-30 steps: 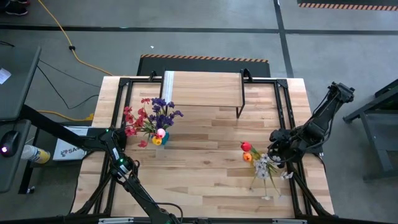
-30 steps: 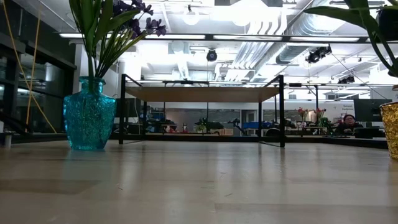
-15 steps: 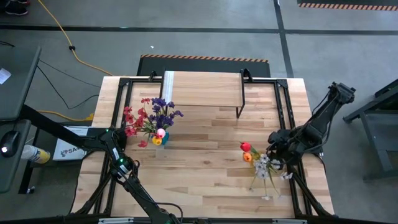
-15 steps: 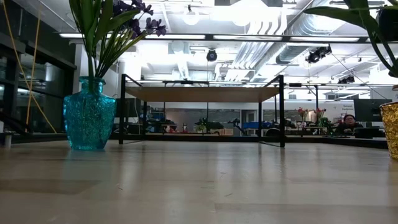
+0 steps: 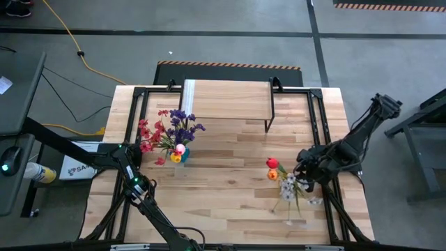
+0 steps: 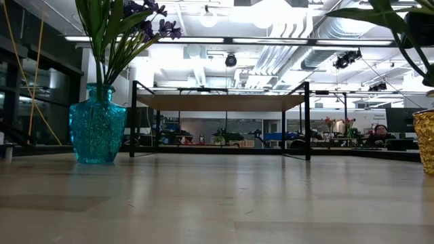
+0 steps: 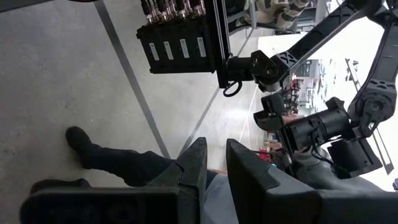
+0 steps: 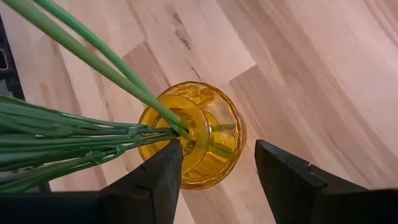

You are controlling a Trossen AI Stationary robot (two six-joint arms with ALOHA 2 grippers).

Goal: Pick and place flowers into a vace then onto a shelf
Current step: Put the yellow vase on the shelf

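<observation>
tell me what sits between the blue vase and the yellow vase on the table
Nothing: in the high view only bare plank tabletop lies between the blue vase and the yellow vase. The low view shows the same bare stretch, with the shelf farther back.

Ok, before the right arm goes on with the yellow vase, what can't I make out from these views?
- Yellow vase: in the high view hidden under its flowers; cut by the low view's edge.
- Right gripper: fingers still short of the vase; contact unclear.
- Left gripper: out of the high view's frame; faces the floor.
- Shelf top: edge-on in the low view.
</observation>
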